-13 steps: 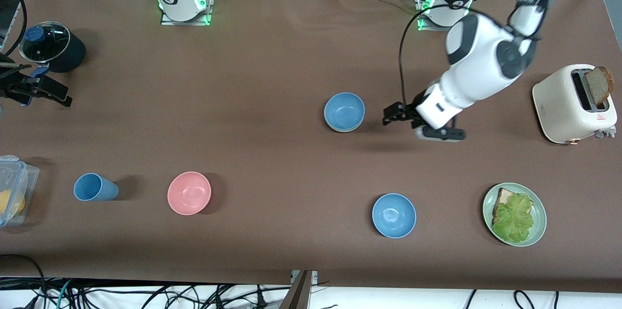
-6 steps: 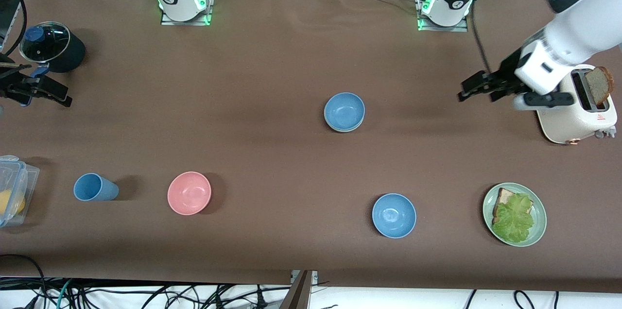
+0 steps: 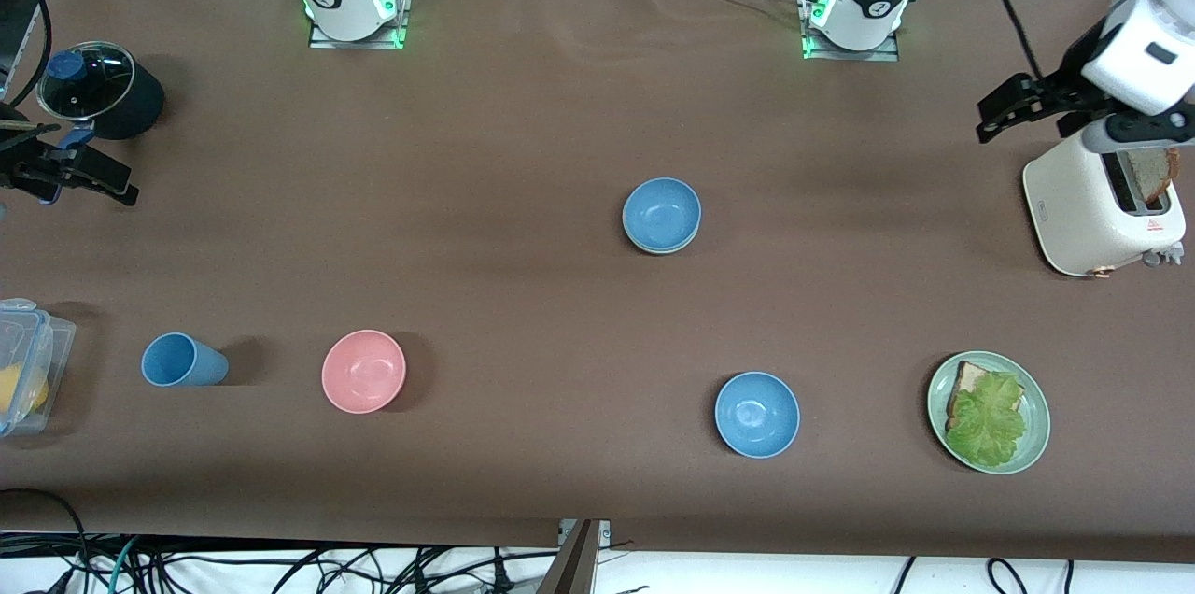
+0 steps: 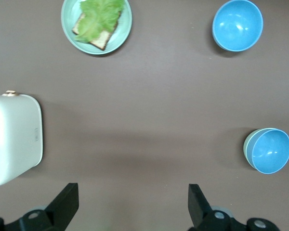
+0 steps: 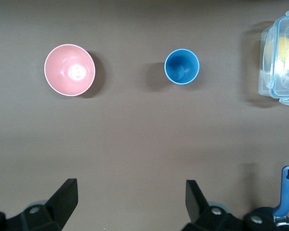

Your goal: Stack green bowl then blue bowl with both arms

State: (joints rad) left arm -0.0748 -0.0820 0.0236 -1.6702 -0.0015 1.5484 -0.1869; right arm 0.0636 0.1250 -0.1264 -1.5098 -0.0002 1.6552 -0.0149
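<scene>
Stacking looks finished: the blue bowl (image 3: 662, 213) sits inside the green bowl (image 4: 247, 146), mouth up, round, so no long axis. Left tool (image 3: 1013, 113), fingers apart and empty, hangs up beside the toaster (image 3: 1074, 202), well away from the stack. Right tool (image 3: 70, 174), fingers apart, waits at its own end of the surface. One risk: the left arm could knock the toaster.
</scene>
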